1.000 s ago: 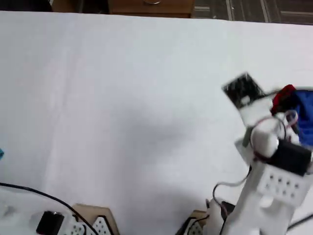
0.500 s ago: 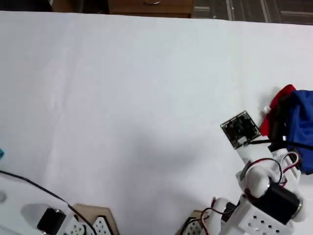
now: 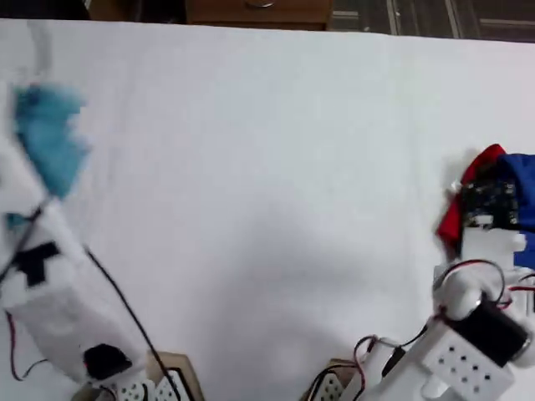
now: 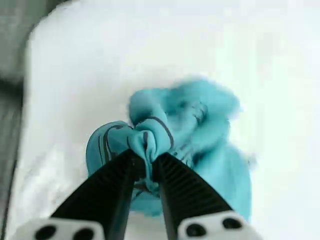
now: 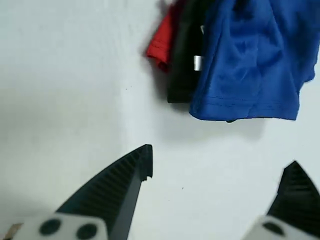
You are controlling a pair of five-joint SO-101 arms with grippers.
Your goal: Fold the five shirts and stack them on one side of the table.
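A crumpled turquoise shirt (image 4: 200, 125) hangs bunched from my left gripper (image 4: 148, 161), which is shut on a fold of it. In the high view the turquoise shirt (image 3: 46, 138) is lifted over the table's far left, with the left arm (image 3: 46, 292) below it. A stack of folded shirts lies at the right edge of the table: a blue shirt (image 5: 250, 60) on top, a black one (image 5: 184, 55) under it and a red one (image 5: 161, 46) lowest. My right gripper (image 5: 217, 175) is open just in front of that stack, holding nothing.
The white table (image 3: 267, 167) is wide and bare between the two arms. A black cable (image 3: 117, 301) trails from the left arm. Both arm bases (image 3: 167, 386) sit at the front edge. Wooden furniture (image 3: 259, 10) stands behind the table.
The left arm has swung in from the left edge, lifting the turquoise shirt. The right arm has drawn back and turned right, now facing the stack.
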